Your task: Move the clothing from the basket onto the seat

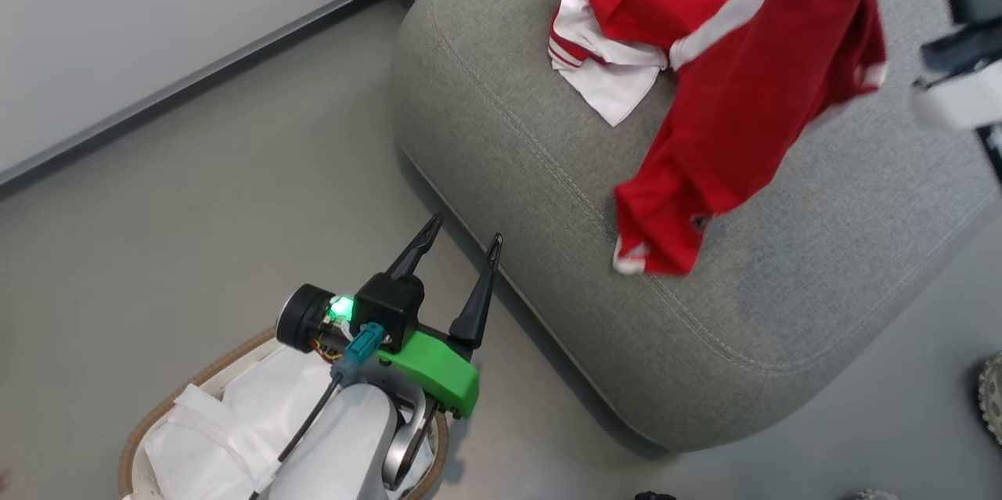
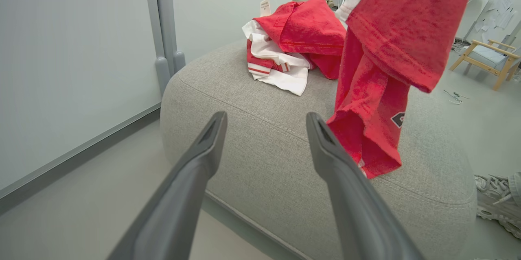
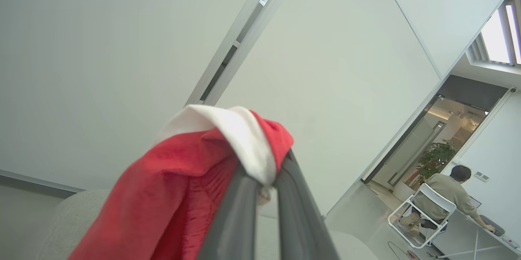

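Already one red-and-white garment [image 1: 603, 54] lies on the seat [image 1: 548, 265]; another red garment [image 1: 751, 116] hangs over the seat, clamped in the right gripper [image 3: 268, 172], awaiting release. The left gripper [image 1: 465, 232] gapes empty beside the seat, above the basket [image 1: 156, 414], whose visible part holds white liner [image 1: 235, 422].

Clothing [image 1: 736, 93] is red, white-striped; seat [image 1: 548, 171] grey; basket [image 1: 156, 414] white, tan-rimmed.

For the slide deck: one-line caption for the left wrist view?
Open left gripper faces the seat: clothing heap on top, red garment dangling beside it.
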`<state>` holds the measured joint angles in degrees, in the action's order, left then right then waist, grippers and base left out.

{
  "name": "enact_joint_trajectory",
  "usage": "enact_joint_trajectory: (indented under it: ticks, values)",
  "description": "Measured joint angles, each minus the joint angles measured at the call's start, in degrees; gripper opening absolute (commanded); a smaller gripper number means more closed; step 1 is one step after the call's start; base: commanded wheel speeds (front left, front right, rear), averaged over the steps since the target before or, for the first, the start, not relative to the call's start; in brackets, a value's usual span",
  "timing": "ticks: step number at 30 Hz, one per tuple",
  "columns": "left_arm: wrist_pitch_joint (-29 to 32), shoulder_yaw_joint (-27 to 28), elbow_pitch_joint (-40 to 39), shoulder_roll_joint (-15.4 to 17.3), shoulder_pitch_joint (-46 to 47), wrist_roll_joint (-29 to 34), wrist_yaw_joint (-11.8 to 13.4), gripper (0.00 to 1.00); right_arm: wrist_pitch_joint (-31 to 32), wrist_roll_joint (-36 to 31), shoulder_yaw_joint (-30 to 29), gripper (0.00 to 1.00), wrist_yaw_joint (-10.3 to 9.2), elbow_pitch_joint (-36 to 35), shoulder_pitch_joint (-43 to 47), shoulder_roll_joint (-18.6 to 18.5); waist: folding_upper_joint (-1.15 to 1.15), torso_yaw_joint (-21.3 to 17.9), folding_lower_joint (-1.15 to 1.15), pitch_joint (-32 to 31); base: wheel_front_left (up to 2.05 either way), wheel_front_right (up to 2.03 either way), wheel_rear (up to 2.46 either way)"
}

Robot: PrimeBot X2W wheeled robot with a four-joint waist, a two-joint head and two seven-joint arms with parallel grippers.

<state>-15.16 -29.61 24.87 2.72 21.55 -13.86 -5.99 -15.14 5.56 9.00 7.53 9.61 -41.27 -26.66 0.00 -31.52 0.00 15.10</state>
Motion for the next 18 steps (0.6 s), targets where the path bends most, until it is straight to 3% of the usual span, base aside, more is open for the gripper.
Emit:
enact_joint_trajectory:
  ticks: [8,13,18]
  values:
    - [0.0,0.4,-0.1,0.0,2.6,3.2,-0.7,1.00,0.0,-4.8,-4.5,0.00,0.00,7.8,-18.5,-7.2,0.00,0.9,0.00,5.6,0.00,0.00,0.00]
    - [0.0,-1.4,-0.4,0.0,4.6,4.4,-1.1,1.00,0.0,-7.9,-8.3,0.00,0.00,13.1,-22.9,-7.5,0.00,3.3,0.01,8.5,0.00,0.00,0.00]
    - [0.0,-3.4,-0.4,0.0,6.7,4.4,-1.3,1.00,0.0,-9.2,-11.6,0.00,0.00,18.9,-19.6,-3.9,0.00,6.7,0.01,11.2,0.00,0.00,0.00]
